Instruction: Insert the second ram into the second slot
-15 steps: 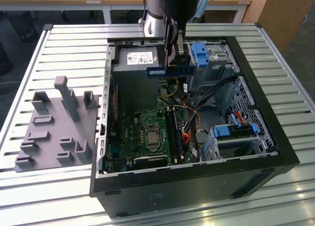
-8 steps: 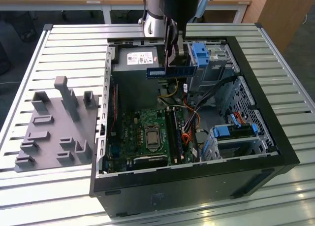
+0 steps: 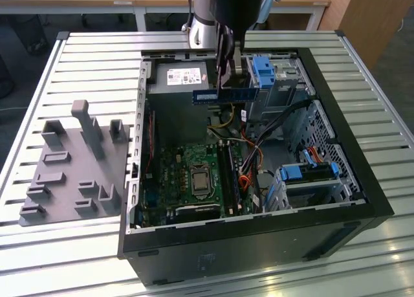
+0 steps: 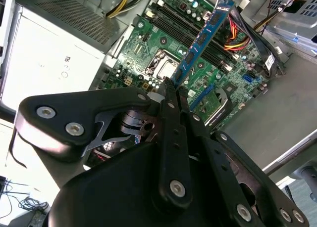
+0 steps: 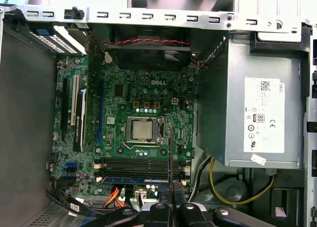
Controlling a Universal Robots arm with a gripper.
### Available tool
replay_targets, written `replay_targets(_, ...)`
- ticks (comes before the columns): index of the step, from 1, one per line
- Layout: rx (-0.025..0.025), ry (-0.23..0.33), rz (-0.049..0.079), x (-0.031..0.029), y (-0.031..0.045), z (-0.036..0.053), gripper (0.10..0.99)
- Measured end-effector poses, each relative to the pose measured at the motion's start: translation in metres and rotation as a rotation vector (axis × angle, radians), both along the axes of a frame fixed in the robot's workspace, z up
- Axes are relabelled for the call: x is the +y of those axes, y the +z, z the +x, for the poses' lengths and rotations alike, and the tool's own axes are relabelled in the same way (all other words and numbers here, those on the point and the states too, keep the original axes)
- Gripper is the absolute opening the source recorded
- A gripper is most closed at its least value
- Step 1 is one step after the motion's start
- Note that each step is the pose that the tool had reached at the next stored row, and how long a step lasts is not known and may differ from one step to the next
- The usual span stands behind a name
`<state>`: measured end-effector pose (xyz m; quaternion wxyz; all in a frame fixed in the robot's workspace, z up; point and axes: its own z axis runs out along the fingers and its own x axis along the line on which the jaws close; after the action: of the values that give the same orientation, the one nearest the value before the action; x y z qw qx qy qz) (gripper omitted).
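Note:
The second ram (image 3: 223, 95) is a thin blue stick with a white label, held level above the open computer case (image 3: 362, 180). My gripper (image 3: 226, 80) is shut on it from above. In the second wrist view the black fingers (image 4: 171, 106) pinch the middle of the ram (image 4: 200, 39), which points out over the motherboard (image 4: 163, 44). The first wrist view shows the ram edge-on (image 5: 170, 153) over the row of long memory slots (image 5: 138, 163). A blue strip (image 5: 131, 179) lies in one of these slots.
Inside the case are a grey power supply (image 5: 262, 103), the processor socket (image 5: 142, 129), loose cables (image 3: 249, 148) and blue-handled drive cages (image 3: 307, 174). A grey fixture with upright holders (image 3: 71, 167) stands on the slatted table at the exterior view's left.

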<state>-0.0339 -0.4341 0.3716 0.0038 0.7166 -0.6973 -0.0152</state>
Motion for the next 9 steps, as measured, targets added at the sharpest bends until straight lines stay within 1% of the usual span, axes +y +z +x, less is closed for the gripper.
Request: replay_targets(9,0.0,0.0,0.0,-0.0019,0.0,0.0,0.137)
